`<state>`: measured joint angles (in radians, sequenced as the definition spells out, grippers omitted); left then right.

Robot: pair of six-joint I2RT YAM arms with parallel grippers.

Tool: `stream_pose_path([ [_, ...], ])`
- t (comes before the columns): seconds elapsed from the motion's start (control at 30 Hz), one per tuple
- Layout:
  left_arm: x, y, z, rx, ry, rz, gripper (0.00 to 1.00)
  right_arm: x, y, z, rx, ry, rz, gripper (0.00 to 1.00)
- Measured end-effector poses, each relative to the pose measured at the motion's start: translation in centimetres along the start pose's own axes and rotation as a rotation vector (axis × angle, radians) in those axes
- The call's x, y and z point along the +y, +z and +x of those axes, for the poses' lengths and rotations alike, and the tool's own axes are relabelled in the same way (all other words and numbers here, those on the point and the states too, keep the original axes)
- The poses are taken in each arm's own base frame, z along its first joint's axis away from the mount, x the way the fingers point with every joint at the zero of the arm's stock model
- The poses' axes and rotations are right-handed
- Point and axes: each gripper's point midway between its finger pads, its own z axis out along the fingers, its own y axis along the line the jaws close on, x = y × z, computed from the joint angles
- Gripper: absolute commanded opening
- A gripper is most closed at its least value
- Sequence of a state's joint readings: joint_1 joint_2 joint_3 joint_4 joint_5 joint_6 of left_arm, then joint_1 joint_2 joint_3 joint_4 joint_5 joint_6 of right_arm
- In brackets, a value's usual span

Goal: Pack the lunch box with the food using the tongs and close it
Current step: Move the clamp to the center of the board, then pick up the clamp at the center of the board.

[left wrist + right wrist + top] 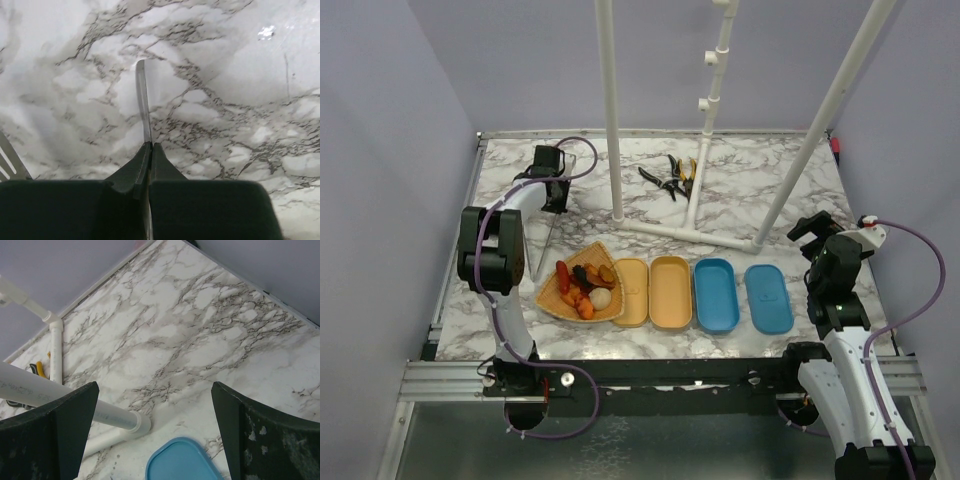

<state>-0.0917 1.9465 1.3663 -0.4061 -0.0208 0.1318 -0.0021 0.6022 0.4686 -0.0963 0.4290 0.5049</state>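
The tongs (546, 243) lie as a thin grey line on the marble, left of the food. My left gripper (554, 193) is shut on their far end. In the left wrist view a narrow metal blade of the tongs (142, 100) sticks out edge-on from between the closed fingers of that gripper (151, 146). The food (586, 286), orange, red and dark pieces plus a beige ball, sits on a wedge-shaped woven plate (549, 297). The lunch box is laid open as two yellow parts (669, 291) and two blue parts (716, 294). My right gripper (813, 229) (154, 390) hangs open above bare marble, holding nothing.
Black-and-yellow-handled pliers (672, 177) lie at the back by a white pipe frame (695, 232), whose base tube (75, 402) shows in the right wrist view. A slotted metal piece (7, 161) shows at the left edge of the left wrist view.
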Motion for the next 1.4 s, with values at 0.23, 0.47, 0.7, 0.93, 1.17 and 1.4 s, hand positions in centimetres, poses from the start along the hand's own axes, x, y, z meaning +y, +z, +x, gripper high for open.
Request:
stream_pose_path([
  [0.23, -1.4, 1.3, -1.9, -0.031, -0.012, 0.088, 0.32, -0.1, 0.1, 0.2, 0.008, -0.004, 0.005, 1.00],
  [0.47, -2.0, 1.3, -2.0, -0.042, -0.069, 0.104, 0.51, -0.1, 0.2, 0.5, 0.016, -0.009, 0.009, 1.00],
  [0.7, -1.9, -1.9, -1.0, -0.078, -0.156, 0.074, 0.66, -0.2, 0.2, 0.5, 0.016, -0.017, 0.008, 1.00],
  [0.93, -1.2, -8.2, 0.0, -0.201, -0.203, 0.024, 0.77, 0.1, 0.2, 0.6, 0.024, -0.017, -0.006, 1.00],
  [1.17, 0.1, -9.2, 4.4, -0.166, -0.288, -0.028, 0.77, 0.5, 0.4, 1.1, 0.047, -0.022, -0.026, 1.00],
  [1.4, 1.2, -8.5, 7.4, -0.091, -0.361, -0.060, 0.77, 0.8, 0.3, 1.2, 0.051, -0.020, -0.041, 1.00],
])
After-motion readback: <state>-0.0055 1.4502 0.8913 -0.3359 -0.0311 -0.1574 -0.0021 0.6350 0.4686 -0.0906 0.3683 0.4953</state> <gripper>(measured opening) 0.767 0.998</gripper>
